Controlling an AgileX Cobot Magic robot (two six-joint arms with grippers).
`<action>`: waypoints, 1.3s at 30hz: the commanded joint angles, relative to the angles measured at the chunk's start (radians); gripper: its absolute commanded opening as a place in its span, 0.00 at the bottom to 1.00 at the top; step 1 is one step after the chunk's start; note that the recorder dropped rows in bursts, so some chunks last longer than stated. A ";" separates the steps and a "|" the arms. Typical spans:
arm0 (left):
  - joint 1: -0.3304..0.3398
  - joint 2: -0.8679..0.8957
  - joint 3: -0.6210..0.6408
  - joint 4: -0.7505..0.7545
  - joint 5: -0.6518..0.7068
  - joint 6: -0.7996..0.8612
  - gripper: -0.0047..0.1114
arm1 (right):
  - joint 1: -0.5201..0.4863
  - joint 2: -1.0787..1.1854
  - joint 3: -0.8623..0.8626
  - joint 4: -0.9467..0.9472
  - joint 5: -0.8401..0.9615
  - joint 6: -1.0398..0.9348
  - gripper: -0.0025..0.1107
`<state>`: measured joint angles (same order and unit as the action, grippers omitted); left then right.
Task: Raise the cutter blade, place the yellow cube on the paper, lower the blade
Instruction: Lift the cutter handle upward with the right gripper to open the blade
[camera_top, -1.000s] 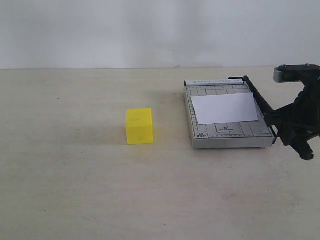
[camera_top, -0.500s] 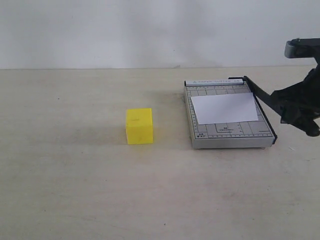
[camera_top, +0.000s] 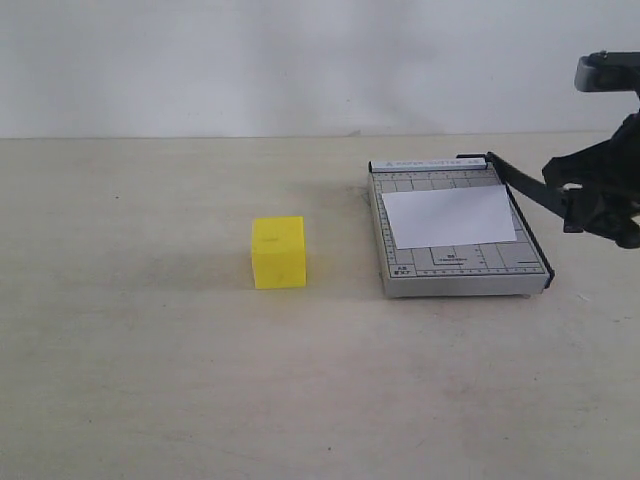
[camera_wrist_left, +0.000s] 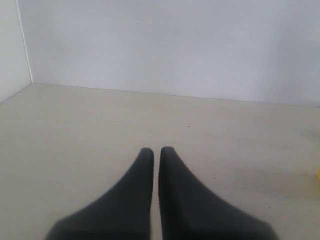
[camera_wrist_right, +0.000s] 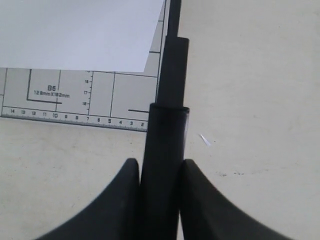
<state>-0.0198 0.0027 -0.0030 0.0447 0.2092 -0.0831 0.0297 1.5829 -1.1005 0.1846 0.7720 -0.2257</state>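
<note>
Well, the grey cutter base (camera_top: 470, 265) held only the white paper (camera_top: 450, 216), which lay flat on its gridded top toward the twelve o'clock end. The yellow cube (camera_top: 279, 252) sat on the table (camera_top: 150, 350) well apart from the base, out at its nine o'clock, with nothing touching it. The right gripper (camera_wrist_right: 160, 167) was clenched on the blade (camera_top: 515, 178), a finger pressed to each side of the thick black handle. The blade slanted up from its hinge at the base's one o'clock corner toward three o'clock. That gripper was partly cut off by the edge of the exterior view. The left gripper (camera_wrist_left: 156, 150) was clamped together on nothing above the table. Only a yellow sliver of the cube showed in the left wrist view.
</note>
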 joint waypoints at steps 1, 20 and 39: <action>-0.001 -0.003 0.003 -0.004 -0.003 0.002 0.08 | 0.004 -0.029 -0.075 0.037 -0.066 -0.049 0.19; -0.001 -0.003 0.003 -0.004 -0.003 0.002 0.08 | 0.261 -0.049 -0.076 0.354 -0.294 -0.408 0.03; -0.001 -0.003 0.003 -0.004 -0.003 0.002 0.08 | 0.260 0.185 -0.076 0.076 -0.339 -0.017 0.03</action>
<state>-0.0198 0.0027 -0.0030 0.0447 0.2092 -0.0831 0.2886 1.7638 -1.1737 0.3173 0.4438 -0.2824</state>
